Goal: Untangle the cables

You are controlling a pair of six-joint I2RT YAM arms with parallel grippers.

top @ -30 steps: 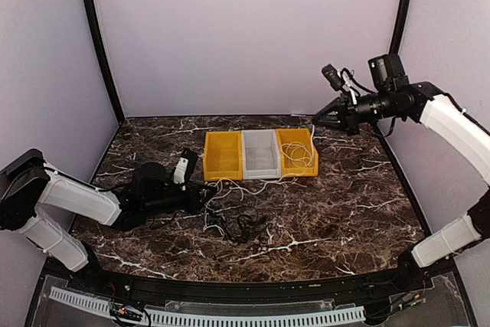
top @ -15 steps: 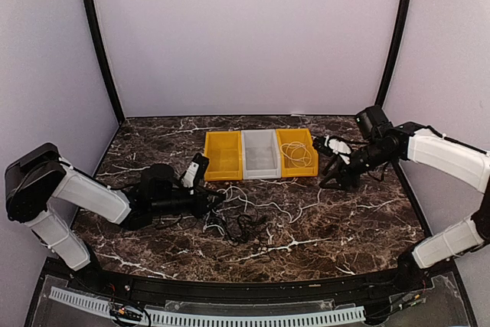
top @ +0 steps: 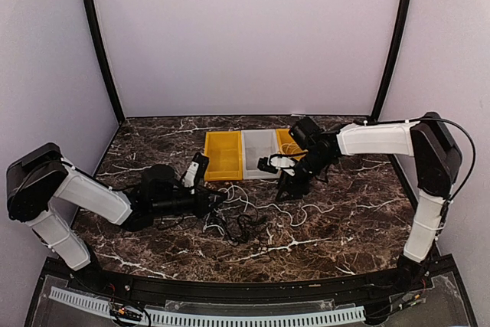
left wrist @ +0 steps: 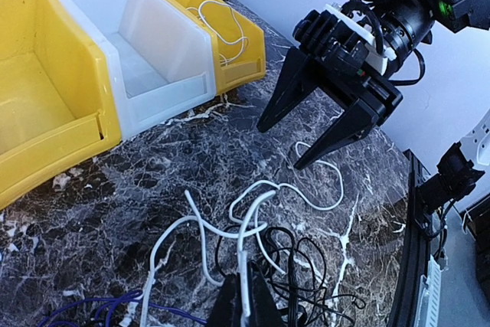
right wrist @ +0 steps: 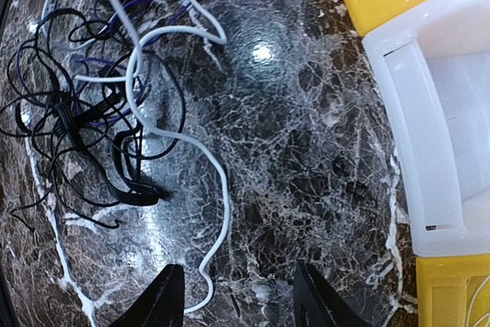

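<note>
Cables [top: 239, 221] lie in a loose knot on the dark marble table, in front of the white bin [top: 259, 155] and a little to its left. A white cable [left wrist: 246, 216] loops across the top of the heap, and the black cables [right wrist: 73, 109] are snarled together beneath and beside it.

The left gripper [left wrist: 245, 305] is clamped on the white cable at the left side of the knot, low to the table. The right gripper [left wrist: 279, 148] hangs just in front of the white bin with its jaws spread and nothing between them. From its own camera, the free tail of the white cable curls on the marble between the two fingertips [right wrist: 167, 296].

A white cord [left wrist: 220, 27] lies coiled in the yellow bin [top: 302, 165] to the right of the white bin. I cannot tell whether it joins the one on the table.

My reading is that the step in hand is pulling the white cable free of the black ones, with one end pinned and the other about to be taken. The next move calls for the right gripper to drop onto that tail and close on the white strand alone. It should then draw away from the white bin slowly, so the loops slide out and the black knot is not dragged along.
</note>
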